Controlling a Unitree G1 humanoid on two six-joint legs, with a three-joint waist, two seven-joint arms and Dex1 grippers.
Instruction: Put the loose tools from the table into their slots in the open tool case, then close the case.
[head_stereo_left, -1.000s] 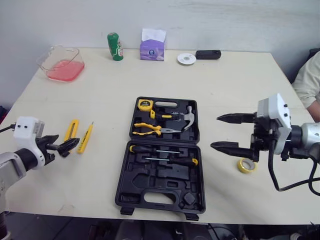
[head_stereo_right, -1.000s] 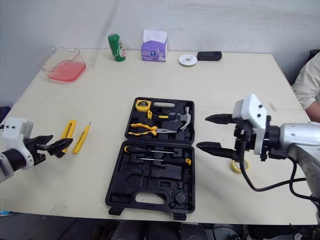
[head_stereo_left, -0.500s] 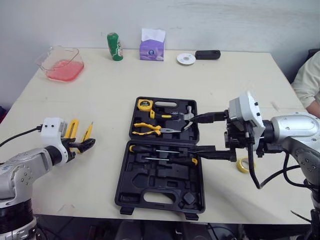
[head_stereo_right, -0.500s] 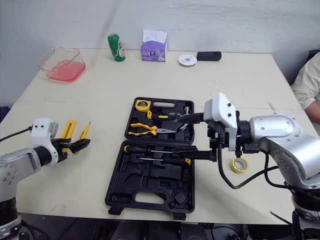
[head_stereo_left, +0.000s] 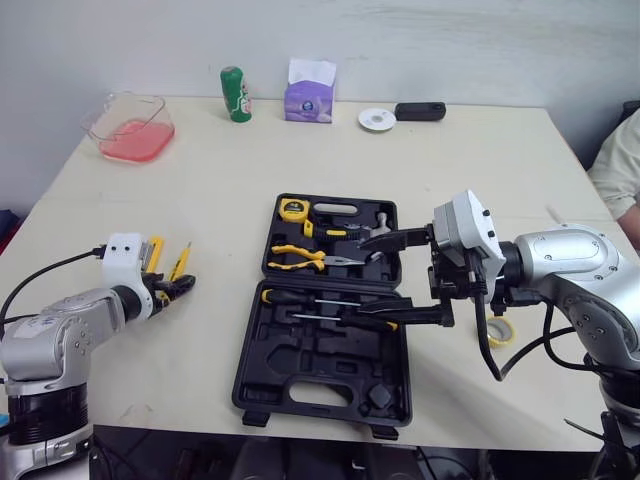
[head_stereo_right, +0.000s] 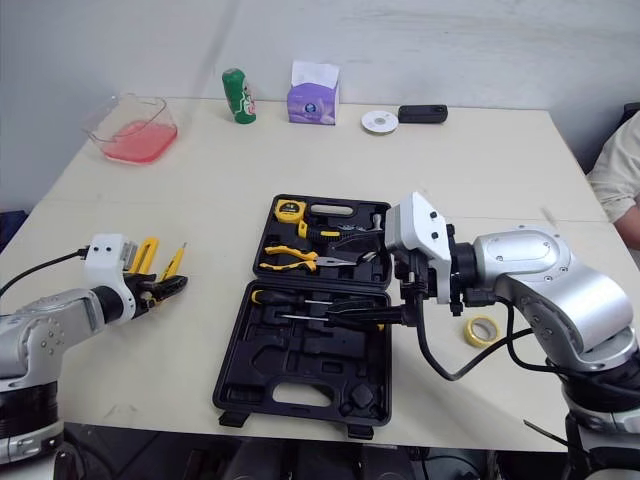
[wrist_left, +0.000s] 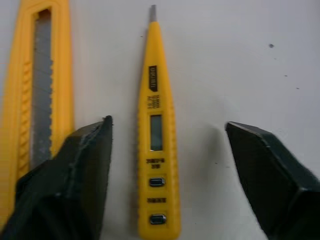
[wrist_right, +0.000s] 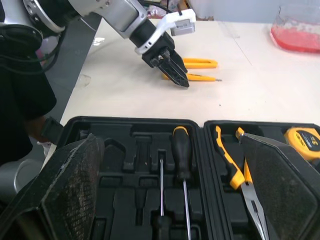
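The black plastic tool case (head_stereo_left: 320, 330) lies fully open in the middle of the table, so closing it is not yet done. Its far half holds a steel-headed hammer (head_stereo_left: 375, 228), yellow-handled pliers (head_stereo_left: 300, 257) and a yellow tape measure (head_stereo_left: 291, 210). Two black-handled screwdrivers (head_stereo_left: 330, 300) lie along the upper edge of the near half, whose other moulded recesses look empty.

The right gripper (head_stereo_left: 352, 276) hovers over the case's hinge line with its fingers spread wide and nothing between them. Well to the case's left, the left gripper (wrist_left: 167, 125) is low over the table, its fingers parted to either side of a slim yellow tester pen (wrist_left: 156, 150) without closing on it. A yellow snap-blade utility knife (wrist_left: 42, 80) lies just beside the pen. A small yellow tape roll (head_stereo_right: 481, 330) rests on the table to the case's right.

By my reading, the job is partly done, with three loose items left to put away and the lid to shut.

The pale cream table (head_stereo_left: 200, 180) stands against a plain light wall. Along its far edge sit a clear plastic tub with pink contents (head_stereo_left: 130, 128), a purple tissue box (head_stereo_left: 309, 95), a green can (head_stereo_left: 234, 93), a small black device (head_stereo_left: 420, 110) and a white disc (head_stereo_left: 376, 118). A person's pale sleeve (head_stereo_left: 620, 170) shows at the right edge.
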